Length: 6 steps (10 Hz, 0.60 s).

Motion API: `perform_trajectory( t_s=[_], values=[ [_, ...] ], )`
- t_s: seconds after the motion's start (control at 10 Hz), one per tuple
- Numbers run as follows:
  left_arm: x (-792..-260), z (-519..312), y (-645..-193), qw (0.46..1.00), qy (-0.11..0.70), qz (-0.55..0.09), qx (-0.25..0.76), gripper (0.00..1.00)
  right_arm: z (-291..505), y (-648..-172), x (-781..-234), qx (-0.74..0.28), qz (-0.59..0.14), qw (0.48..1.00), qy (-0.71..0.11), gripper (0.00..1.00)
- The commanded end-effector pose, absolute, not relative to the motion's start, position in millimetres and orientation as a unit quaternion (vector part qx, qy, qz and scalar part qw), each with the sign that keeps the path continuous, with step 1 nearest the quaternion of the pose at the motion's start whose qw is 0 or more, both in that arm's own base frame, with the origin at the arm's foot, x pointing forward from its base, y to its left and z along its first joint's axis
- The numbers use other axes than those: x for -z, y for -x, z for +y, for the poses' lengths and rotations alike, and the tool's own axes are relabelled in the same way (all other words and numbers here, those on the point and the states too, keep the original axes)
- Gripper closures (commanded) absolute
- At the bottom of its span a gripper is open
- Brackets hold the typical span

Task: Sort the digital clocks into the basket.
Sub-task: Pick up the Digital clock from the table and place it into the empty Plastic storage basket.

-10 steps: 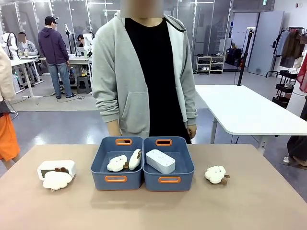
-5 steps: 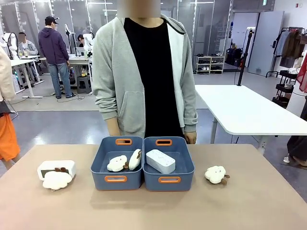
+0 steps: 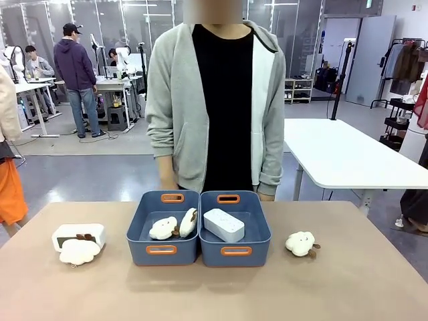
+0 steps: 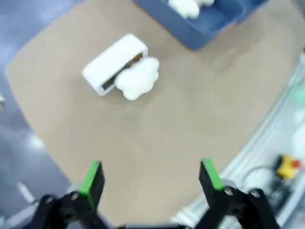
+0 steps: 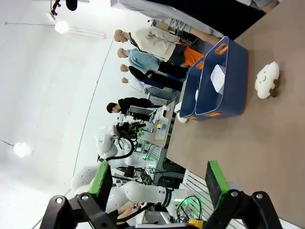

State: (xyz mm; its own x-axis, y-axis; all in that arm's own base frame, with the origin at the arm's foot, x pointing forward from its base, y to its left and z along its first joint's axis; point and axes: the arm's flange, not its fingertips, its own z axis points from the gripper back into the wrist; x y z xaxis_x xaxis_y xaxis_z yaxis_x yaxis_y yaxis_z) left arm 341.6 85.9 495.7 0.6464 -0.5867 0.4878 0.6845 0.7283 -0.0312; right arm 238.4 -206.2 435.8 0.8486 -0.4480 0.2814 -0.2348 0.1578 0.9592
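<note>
Since the earlier frame only the person in a grey zip hoodie (image 3: 215,107) has shifted, toward the picture's right behind the bins; nothing on the table has changed place. One white rounded-corner plastic digital clock (image 3: 224,225) lies flat and slightly askew in the right-hand blue rectangular plastic basket (image 3: 208,254) at the centre of the front view. The second digital clock (image 3: 79,232) sits on the bare tan table (image 3: 348,287) at the left of that view, well apart from the bins. A fluffy white cloud plush (image 3: 79,252) leans against its near side, and in the left wrist view this plush touches the clock's long dark face. That clock looks like a stiff, light, smooth shell, likely a little slippery. A hold across its short width, at an end clear of the plush, seems safest, and the display face is probably the part to spare. The joined left blue bin (image 3: 137,253) holds two more cloud plushes (image 3: 162,229), and another cloud plush (image 3: 300,243) lies at the right. The left gripper (image 4: 150,177) hangs high over the table with its green pads (image 4: 94,175) spread wide, holding nothing. The right gripper (image 5: 155,183) likewise stands spread and empty, off to the side of the table.
</note>
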Motion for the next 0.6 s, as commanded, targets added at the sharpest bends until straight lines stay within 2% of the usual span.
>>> perform_trajectory(
  t_s=[0.0,0.1,0.3,0.4,0.5],
  values=[
    [-492,90,-364,0.862,0.014,-0.22,0.456,0.0,-206,-238,-440,0.075,-0.263,0.712,-0.647,0.0],
    [-496,86,-342,0.901,0.107,-0.229,0.353,0.0,-206,-238,-440,0.075,-0.263,0.712,-0.647,0.0],
    [-496,86,-342,0.901,0.107,-0.229,0.353,0.0,-206,-238,-440,0.075,-0.263,0.712,-0.647,0.0],
    [-491,80,-355,0.89,0.079,-0.212,0.395,0.0,-206,-238,-440,0.075,-0.263,0.712,-0.647,0.0],
    [-493,92,-366,0.838,0.019,-0.27,0.475,0.0,-206,-238,-440,0.075,-0.263,0.712,-0.647,0.0]
  ],
)
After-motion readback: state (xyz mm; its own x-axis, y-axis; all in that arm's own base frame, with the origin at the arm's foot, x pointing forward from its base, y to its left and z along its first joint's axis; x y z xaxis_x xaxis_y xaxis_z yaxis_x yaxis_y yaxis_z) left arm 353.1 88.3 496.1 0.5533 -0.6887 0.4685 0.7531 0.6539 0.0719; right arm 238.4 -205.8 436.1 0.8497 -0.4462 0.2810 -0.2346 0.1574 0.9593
